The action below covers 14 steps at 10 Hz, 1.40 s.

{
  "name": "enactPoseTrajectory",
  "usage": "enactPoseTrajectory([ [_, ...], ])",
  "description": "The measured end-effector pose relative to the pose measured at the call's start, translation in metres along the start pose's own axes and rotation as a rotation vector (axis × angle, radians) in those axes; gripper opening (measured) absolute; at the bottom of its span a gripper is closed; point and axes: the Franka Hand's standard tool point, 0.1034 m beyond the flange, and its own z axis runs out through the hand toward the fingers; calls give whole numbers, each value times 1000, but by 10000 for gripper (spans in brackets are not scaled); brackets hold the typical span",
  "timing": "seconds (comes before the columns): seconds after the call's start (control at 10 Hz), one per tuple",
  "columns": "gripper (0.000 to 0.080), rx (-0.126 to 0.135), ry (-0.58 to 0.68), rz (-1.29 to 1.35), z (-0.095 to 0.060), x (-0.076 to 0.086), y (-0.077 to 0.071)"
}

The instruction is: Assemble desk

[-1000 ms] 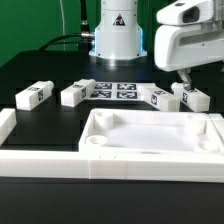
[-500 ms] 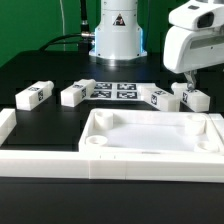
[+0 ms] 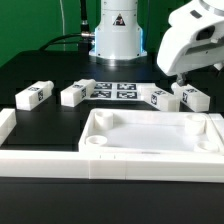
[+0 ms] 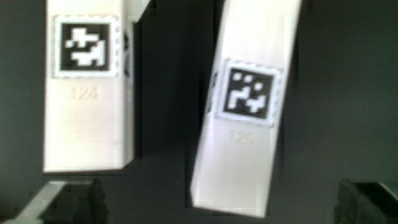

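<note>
- Counting from the largest, one desk top (image 3: 150, 140) is seen. It lies recess side up on the black table (image 3: 40, 62), and its corner at the exterior view's right is cut off.
- One border rail (image 3: 60, 165) is seen just in front of the desk top. It turns a corner at the exterior view's left, and its right-hand end is cut off.
- One marker board (image 3: 113, 90) lies behind the desk top; its four tags can be counted.
- Four legs are counted, laid on their sides behind the desk top. The first leg (image 3: 33, 95) and second leg (image 3: 74, 93) lie at the exterior view's left, and the third leg (image 3: 158, 98) and fourth leg (image 3: 192, 99) at its right.
- One gripper (image 4: 214, 203) is seen over the right-hand pair of legs. Its two fingers (image 4: 63, 200) are spread wide with nothing grasped. It appears to hang clear of the legs, though the blurred wrist view leaves this unsure. In that view only two legs are shown, side by side and apart, with their far ends cut off.
</note>
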Motion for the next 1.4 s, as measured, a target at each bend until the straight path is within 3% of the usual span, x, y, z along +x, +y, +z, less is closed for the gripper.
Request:
enactPoseTrajectory([
  [0.1,649,5,-38,4,2,-1,1],
  [0.3,649,-55,-148,95,11,-17,1],
  [0.5,649,-45,-215,86,12,-18,0],
  [0.7,649,-42,-210,88,13,-16,1],
  [0.8,649,-24,-212,89,17,-14,1],
  [1.0,649,-16,-210,82,23,-7,-4],
  [1.4,649,-19,-216,97,23,-7,-4],
])
